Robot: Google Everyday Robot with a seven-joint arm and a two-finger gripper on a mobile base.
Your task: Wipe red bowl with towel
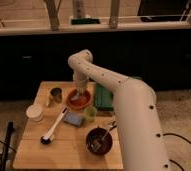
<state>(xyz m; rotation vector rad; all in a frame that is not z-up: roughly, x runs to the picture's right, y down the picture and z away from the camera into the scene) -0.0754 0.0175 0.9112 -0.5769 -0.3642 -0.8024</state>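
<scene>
One shallow round orange-red bowl [79, 100] sits in the upper middle of the pale wooden bench [34, 152], close to the bench's far edge. The claw [78, 93] at the end of the white robot arm [131, 112] reaches down into this bowl. A small pale grey-white cloth towel [75, 98] shows as a light patch under it on the bowl's inside. The claw is shut; whether it is gripping the cloth cannot be told.

Just left of the bowl stands a dull metal cup [55, 94]. Just right of it, a flat dark green box [103, 97] lies along the bench's right edge. Below the bowl come a small yellow-green cup [90, 114] and a flat blue-grey rectangular pad [73, 118], side by side. A white round tub [35, 112] stands near the left edge. A white-handled brush [53, 131] lies aslant toward the lower left. A dark brown bowl with a spoon [99, 141] is near the lower right, beside the arm. Bare wood lies along the bottom left of the bench.
</scene>
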